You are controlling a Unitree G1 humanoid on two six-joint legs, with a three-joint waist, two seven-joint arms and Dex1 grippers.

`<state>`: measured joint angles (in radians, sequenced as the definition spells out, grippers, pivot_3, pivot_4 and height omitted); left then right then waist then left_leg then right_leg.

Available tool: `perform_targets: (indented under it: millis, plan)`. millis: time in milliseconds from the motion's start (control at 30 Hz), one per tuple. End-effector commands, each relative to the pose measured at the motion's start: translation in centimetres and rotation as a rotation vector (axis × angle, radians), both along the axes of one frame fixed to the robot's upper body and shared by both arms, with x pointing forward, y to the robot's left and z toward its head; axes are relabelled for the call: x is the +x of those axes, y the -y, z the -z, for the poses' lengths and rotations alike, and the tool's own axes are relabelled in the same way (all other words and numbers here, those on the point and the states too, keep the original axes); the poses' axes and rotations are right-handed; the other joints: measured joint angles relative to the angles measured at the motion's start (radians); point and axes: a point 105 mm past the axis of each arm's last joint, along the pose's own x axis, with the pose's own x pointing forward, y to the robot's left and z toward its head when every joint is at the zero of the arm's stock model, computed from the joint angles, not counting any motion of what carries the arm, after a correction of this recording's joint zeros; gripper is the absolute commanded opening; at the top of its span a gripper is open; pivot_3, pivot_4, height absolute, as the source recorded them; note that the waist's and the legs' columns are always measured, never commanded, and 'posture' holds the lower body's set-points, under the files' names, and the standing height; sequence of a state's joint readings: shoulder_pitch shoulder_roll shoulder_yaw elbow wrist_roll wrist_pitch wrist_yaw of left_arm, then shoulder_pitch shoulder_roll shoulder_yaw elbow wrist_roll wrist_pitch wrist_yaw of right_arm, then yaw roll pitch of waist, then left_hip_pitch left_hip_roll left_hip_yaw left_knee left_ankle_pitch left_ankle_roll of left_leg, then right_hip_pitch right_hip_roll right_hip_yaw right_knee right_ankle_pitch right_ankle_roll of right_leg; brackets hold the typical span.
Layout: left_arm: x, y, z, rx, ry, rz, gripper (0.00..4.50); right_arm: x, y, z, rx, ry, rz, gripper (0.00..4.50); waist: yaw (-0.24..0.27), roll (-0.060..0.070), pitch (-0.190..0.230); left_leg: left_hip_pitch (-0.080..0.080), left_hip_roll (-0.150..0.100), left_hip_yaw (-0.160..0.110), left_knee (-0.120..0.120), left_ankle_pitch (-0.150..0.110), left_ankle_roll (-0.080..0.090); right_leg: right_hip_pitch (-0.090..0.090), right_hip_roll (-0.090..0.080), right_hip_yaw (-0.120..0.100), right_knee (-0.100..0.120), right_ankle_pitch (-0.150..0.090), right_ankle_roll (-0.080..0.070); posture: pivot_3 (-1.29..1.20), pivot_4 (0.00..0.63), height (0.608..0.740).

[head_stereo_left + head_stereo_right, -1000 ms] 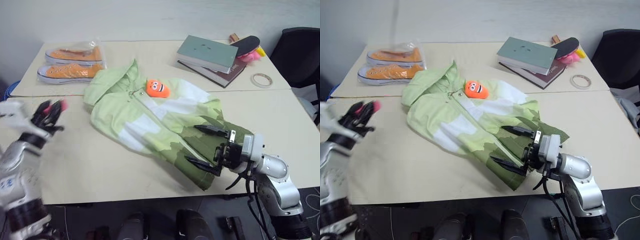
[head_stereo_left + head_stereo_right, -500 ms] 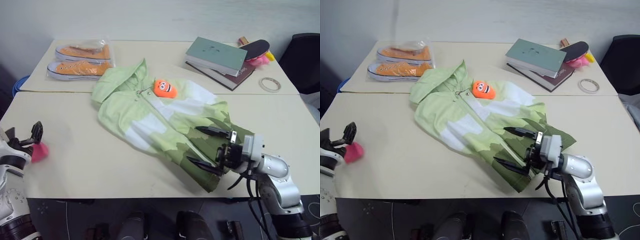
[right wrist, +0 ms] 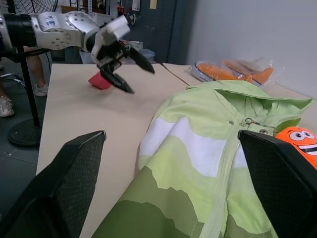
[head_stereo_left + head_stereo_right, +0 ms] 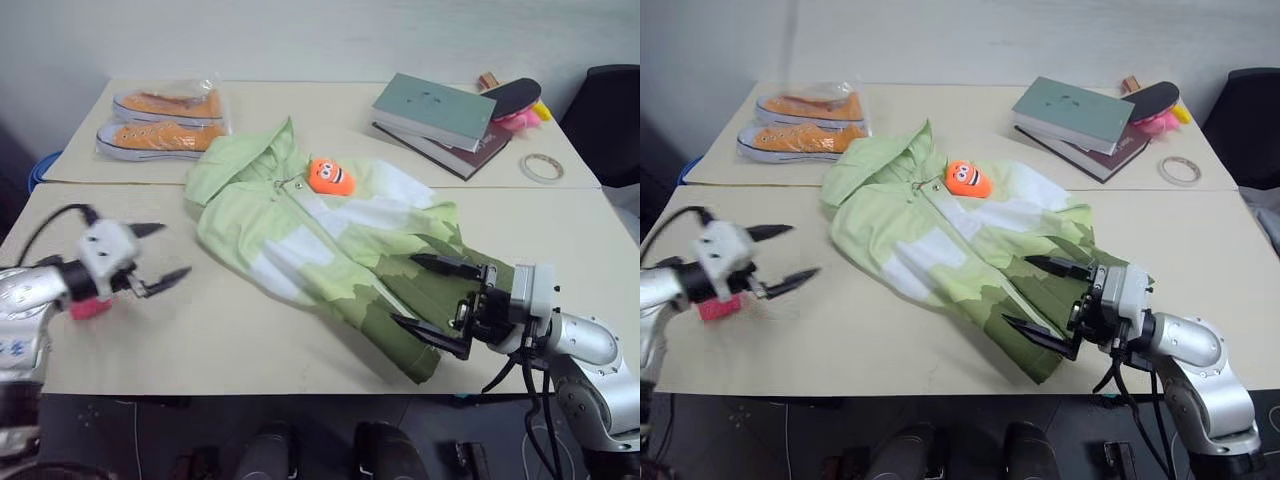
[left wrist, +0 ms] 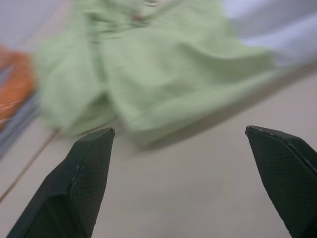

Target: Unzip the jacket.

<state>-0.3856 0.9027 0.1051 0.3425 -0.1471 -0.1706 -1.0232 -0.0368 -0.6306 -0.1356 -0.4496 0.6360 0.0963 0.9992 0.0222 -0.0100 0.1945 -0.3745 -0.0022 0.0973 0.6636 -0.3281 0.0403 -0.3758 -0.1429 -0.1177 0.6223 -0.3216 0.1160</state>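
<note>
Near the table's front edge, the right gripper (image 4: pixel 443 305) hangs wide open and empty over the jacket's (image 4: pixel 330 240) dark bottom end, the left gripper (image 4: pixel 156 256) is wide open beside its sleeve, and books (image 4: pixel 435 118) sit farther back.

Jacket (image 4: pixel 330 250) spread across desk (image 4: pixel 230 330) middle, hood toward far left, hem at near edge right of centre. Toy (image 4: pixel 329 176) on jacket chest, near hood. Bagged shoes (image 4: pixel 160 120) at far left corner. Stacked books (image 4: pixel 436 112) at far right, behind jacket; table-tennis paddle (image 4: pixel 510 95) behind books at far right corner. Tape roll (image 4: pixel 541 166) near right edge. Left tool (image 4: pixel 150 260) above desk near left edge, apart from jacket. Right tool (image 4: pixel 440 300) over jacket hem at near edge.
</note>
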Motion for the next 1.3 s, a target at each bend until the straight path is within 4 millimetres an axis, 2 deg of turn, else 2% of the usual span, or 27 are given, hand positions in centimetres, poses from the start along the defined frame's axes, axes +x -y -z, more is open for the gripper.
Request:
perform_targets:
  millis: [33,100,267,400,533,633,733,767,867,1033,1167,1300]
  plan:
    - [2.7,1.2,1.3,0.091,0.001,0.055,4.48,-0.2,-0.5,-1.8,0.068,0.047,0.011,4.50,0.001,0.000,0.000,-0.001,0.000,0.000,0.000,0.001,0.001,0.000,0.003,-0.003,0.001,0.000,0.000,0.00,0.150,0.740]
    - [4.3,2.3,1.6,0.090,0.019,0.067,4.48,-0.2,-0.8,-2.0,0.066,0.048,0.011,4.50,0.002,0.000,0.000,-0.002,0.000,0.001,0.002,0.001,0.002,0.000,0.007,-0.003,0.001,0.000,0.000,0.00,0.150,0.740]
    - [6.6,4.0,2.2,0.115,0.034,0.068,4.48,0.1,-0.8,-2.1,0.064,0.049,0.051,4.50,0.001,-0.002,-0.001,-0.002,-0.002,0.002,0.004,0.001,0.006,0.000,0.004,-0.005,0.001,0.001,0.001,0.00,0.150,0.740]
    - [7.3,4.8,2.3,0.049,-0.002,0.055,3.52,-0.2,-0.8,-2.1,0.070,0.038,0.070,4.50,0.005,-0.002,-0.001,-0.002,-0.003,0.001,0.005,0.004,0.008,0.001,0.002,-0.007,0.002,0.001,0.003,0.00,0.150,0.740]
    - [4.8,6.7,4.2,-0.058,-0.188,0.199,2.23,0.2,0.4,-3.1,0.186,0.009,0.163,4.50,0.001,-0.002,-0.001,-0.002,-0.003,0.000,0.005,0.005,0.008,0.001,-0.003,-0.007,0.003,0.002,0.004,0.00,0.150,0.740]
    - [1.3,6.4,6.2,-0.030,-0.371,0.273,1.24,-0.2,1.3,-2.6,0.137,-0.003,0.178,4.50,-0.003,-0.001,-0.001,-0.002,-0.003,0.000,0.004,0.004,0.008,0.001,-0.004,-0.007,0.003,0.002,0.004,0.00,0.150,0.740]
    - [-2.0,6.6,6.4,-0.096,-0.504,0.302,0.19,-0.5,2.7,-2.6,0.172,-0.057,0.195,4.50,-0.014,0.000,-0.002,-0.001,-0.003,-0.001,0.003,0.001,0.008,0.001,-0.004,-0.011,0.003,0.002,0.004,0.00,0.150,0.740]
    - [-3.4,7.1,6.4,-0.126,-0.540,0.325,0.05,-0.8,2.9,-2.4,0.149,-0.075,0.180,4.50,-0.018,0.000,-0.002,-0.001,-0.004,-0.001,0.003,0.000,0.009,0.002,-0.003,-0.013,0.003,0.002,0.004,0.00,0.150,0.740]
    - [-7.1,9.2,6.3,-0.181,-0.613,0.388,0.05,-1.3,3.4,-1.7,0.070,-0.109,0.130,4.50,-0.030,0.002,-0.001,0.000,-0.004,-0.001,0.003,-0.002,0.011,0.006,-0.005,-0.012,-0.003,0.002,0.004,0.00,0.150,0.740]
    - [-10.5,12.9,5.4,-0.319,-0.638,0.403,0.05,-0.8,3.2,-0.9,0.004,-0.147,0.056,4.50,-0.020,0.004,0.000,0.005,-0.001,-0.005,0.003,-0.003,0.010,0.016,-0.006,-0.007,-0.012,0.002,0.004,0.00,0.150,0.740]
    - [-11.2,15.0,5.0,-0.389,-0.580,0.351,0.05,-0.2,2.2,-0.7,-0.006,-0.164,0.006,4.50,-0.005,0.006,0.001,0.005,-0.001,-0.007,0.004,-0.002,0.007,0.015,-0.007,-0.007,-0.013,0.003,0.004,0.00,0.150,0.740]
    - [-11.2,14.5,5.3,-0.397,-0.538,0.277,0.05,0.1,1.0,-0.4,-0.009,-0.240,-0.072,4.50,-0.002,0.007,0.002,0.005,-0.001,-0.007,0.003,-0.002,0.005,0.014,-0.006,-0.008,-0.013,0.002,0.003,0.00,0.150,0.740]
